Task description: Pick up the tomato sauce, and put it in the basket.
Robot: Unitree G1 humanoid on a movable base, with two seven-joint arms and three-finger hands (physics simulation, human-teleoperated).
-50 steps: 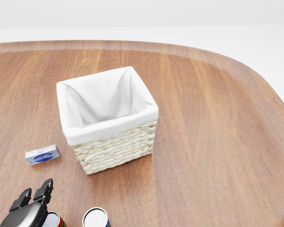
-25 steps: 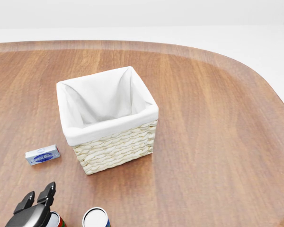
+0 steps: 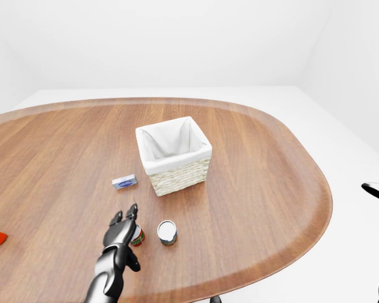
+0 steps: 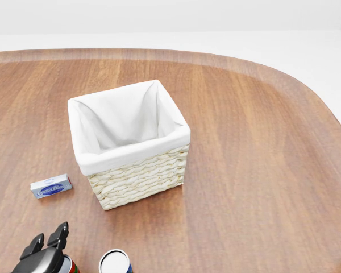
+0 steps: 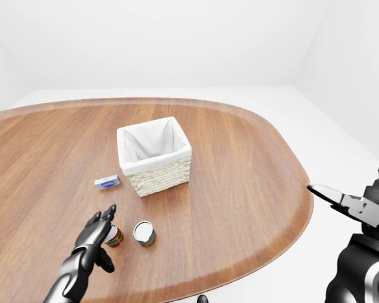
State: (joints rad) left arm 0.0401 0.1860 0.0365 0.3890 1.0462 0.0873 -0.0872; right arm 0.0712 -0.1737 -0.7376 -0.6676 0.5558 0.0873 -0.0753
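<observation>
The left robot hand [image 5: 100, 230], fingers apart, is reaching over the tomato sauce can [image 5: 114, 237] standing on the table [image 5: 240, 177]. Next it should close, then lift toward the basket [image 5: 153, 158].

A bare simulated test room: plain white walls [image 3: 177, 38] and floor around one oval wooden worktop [image 3: 259, 183].

The head view looked steeply down, close on the wicker basket [image 4: 131, 145]. Both eye views stood farther off, taking in most of the oval desk [image 3: 259, 189]. All three shared the basket and the small blue box [image 4: 51, 186].
</observation>
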